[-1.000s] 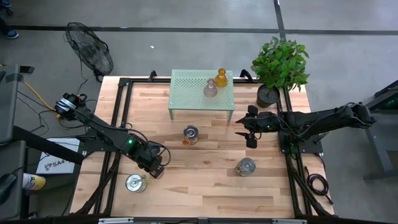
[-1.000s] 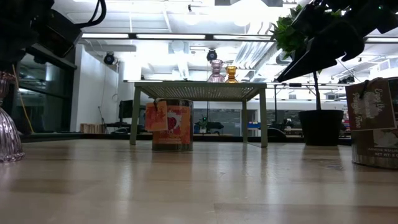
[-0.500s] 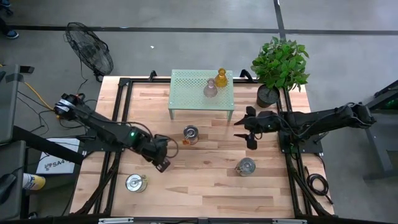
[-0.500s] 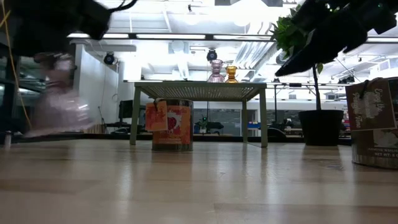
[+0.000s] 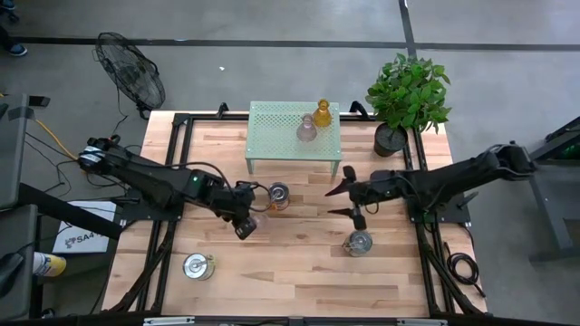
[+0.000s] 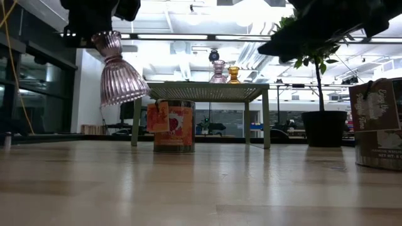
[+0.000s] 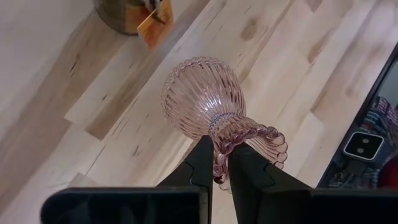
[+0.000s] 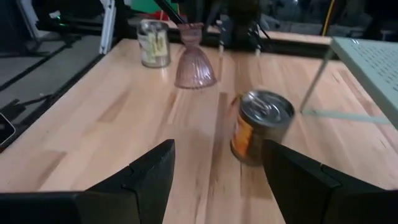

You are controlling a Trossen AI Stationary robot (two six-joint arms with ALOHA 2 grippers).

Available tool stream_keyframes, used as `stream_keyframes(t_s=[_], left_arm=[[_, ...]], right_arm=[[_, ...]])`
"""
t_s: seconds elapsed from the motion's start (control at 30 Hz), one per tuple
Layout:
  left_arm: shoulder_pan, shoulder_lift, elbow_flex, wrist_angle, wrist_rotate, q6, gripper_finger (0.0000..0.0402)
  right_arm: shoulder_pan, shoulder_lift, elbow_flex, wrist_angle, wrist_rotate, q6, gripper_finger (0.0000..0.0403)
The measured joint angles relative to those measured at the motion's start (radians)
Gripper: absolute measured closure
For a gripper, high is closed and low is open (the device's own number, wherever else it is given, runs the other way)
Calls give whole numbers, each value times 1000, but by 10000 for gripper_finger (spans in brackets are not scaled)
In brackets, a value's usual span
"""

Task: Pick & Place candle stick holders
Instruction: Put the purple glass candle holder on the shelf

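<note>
My left gripper (image 5: pixel 245 223) is shut on a clear pinkish ribbed glass holder (image 7: pixel 200 98), held above the table near the middle. It also shows in the low view (image 6: pixel 119 72). My right gripper (image 5: pixel 350 197) is open and empty, right of centre. It hangs above and between two silver tin cans, one with an orange tag (image 5: pixel 278 193) and one nearer the front (image 5: pixel 359 242). A third silver one (image 5: pixel 198 266) stands at the front left. A second pinkish holder (image 5: pixel 307 129) and the amber one (image 5: pixel 322 113) stand on the mint-green stand (image 5: pixel 272 136). My left gripper pinches the holder's narrow frilled top rim (image 7: pixel 231 138) between its two fingers. The fingers (image 7: pixel 200 167) come from above, slanting. The holder hangs below them with its wide ribbed end down, tilted and clear of the table (image 6: pixel 122 81).
A potted green plant (image 5: pixel 408 95) stands at the far right corner. Black frame rails (image 5: pixel 172 163) run along the table's left and right sides. Bare wood lies along the front middle (image 5: pixel 281 281). A fan (image 5: pixel 131 68) stands off the table at the far left.
My left gripper has lifted the pinkish holder off the table near the front left. It has carried the holder up and toward the table's right and far side, near the tagged silver can. My right gripper has shifted a little toward the table's left.
</note>
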Motion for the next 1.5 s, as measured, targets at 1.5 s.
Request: stream_keyframes(t_s=[1.5], left_arm=[[0, 0, 23, 13, -134, 59, 380]], right_arm=[[-5, 727, 693, -19, -56, -159, 150]])
